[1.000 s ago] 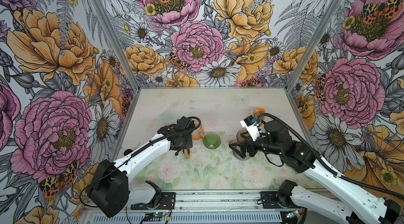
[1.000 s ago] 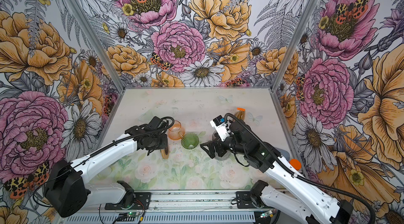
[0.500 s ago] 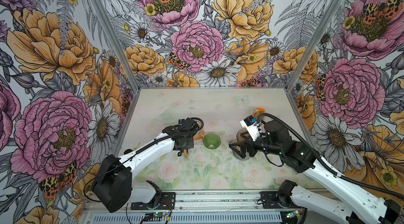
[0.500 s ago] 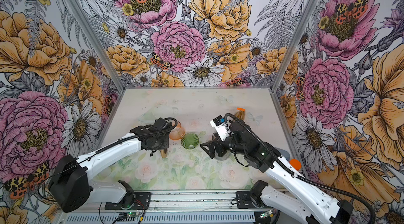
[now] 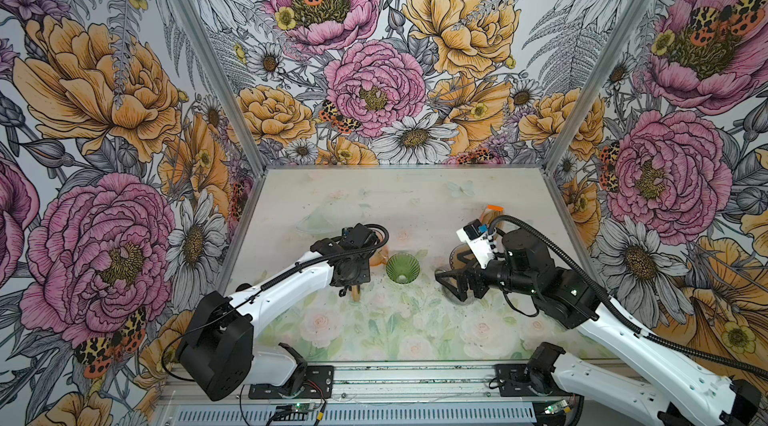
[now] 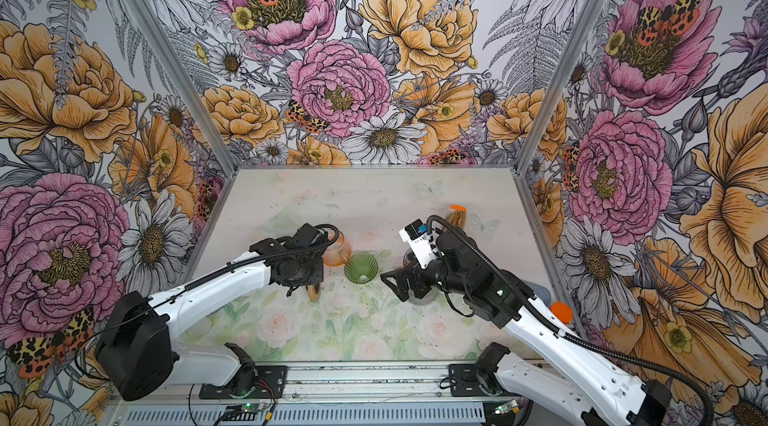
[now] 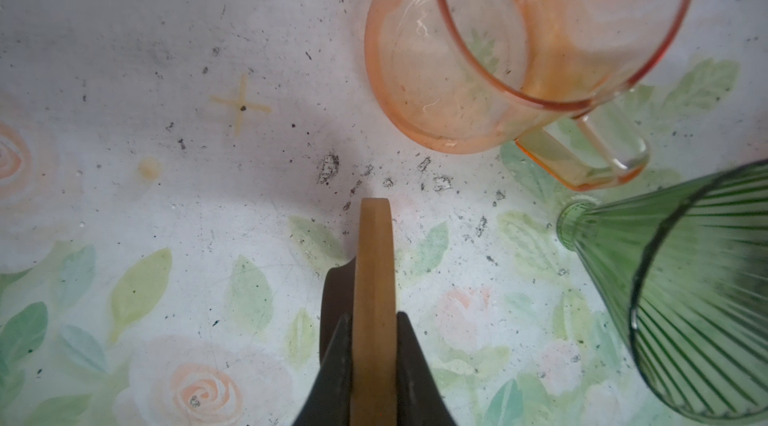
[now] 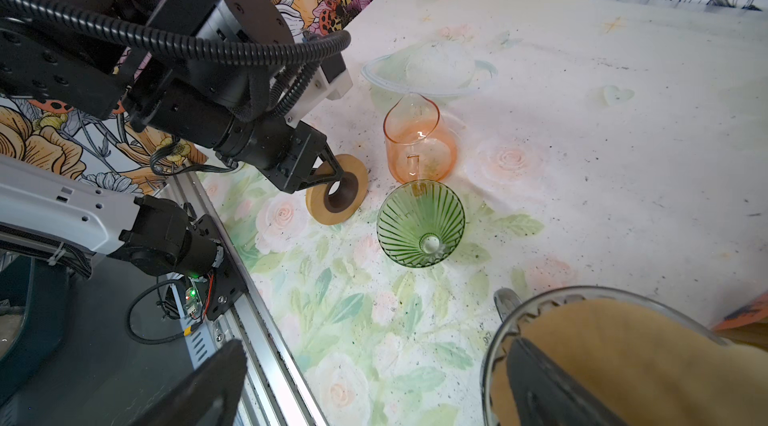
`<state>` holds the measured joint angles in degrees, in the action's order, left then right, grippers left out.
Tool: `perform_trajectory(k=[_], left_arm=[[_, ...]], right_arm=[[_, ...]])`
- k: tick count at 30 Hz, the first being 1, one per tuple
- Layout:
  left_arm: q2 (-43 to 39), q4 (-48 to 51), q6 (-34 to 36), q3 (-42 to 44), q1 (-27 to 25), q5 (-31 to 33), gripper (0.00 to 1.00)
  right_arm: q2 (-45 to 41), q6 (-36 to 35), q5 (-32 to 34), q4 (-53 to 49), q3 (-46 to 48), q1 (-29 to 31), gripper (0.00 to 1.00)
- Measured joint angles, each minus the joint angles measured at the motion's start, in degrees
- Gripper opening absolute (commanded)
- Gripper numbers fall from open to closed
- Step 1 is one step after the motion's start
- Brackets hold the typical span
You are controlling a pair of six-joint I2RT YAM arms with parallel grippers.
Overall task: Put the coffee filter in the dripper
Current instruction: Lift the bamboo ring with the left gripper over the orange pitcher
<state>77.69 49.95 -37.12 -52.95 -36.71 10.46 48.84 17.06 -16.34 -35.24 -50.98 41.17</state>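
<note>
**A:** Where do your grippers stand?
**B:** Your left gripper (image 7: 372,320) pinches a ring (image 7: 374,245) on edge. Your right gripper (image 5: 451,284) is spread, above the jar (image 8: 494,345) of filters (image 8: 623,353).
**A:** Which step?
**B:** Likely fetching. You must pinch one sheet, then carry it to the dripper (image 8: 420,223) lying between the arms.

Ribbed green glass dripper (image 8: 420,223), wooden ring (image 8: 323,211)

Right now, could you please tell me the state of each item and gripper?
dripper: empty, no filter inside
coffee filter: inside glass jar, not gripped
wooden ring: on edge
orange carafe: upright, empty
left gripper: shut on wooden ring
right gripper: open, above glass jar
</note>
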Motion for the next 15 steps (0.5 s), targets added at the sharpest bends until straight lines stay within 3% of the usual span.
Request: perform_trajectory(k=[7, 15], left_arm=[[-5.2, -0.5, 1.2, -0.1, 4.3, -6.4, 0.14], [-16.6, -12.3, 1.3, 5.2, 19.1, -26.2, 0.15]], right_arm=[[-0.1, 0.0, 0.0, 0.0, 0.0, 0.0, 1.00], [-2.1, 1.0, 0.0, 1.8, 0.0, 0.0, 0.99]])
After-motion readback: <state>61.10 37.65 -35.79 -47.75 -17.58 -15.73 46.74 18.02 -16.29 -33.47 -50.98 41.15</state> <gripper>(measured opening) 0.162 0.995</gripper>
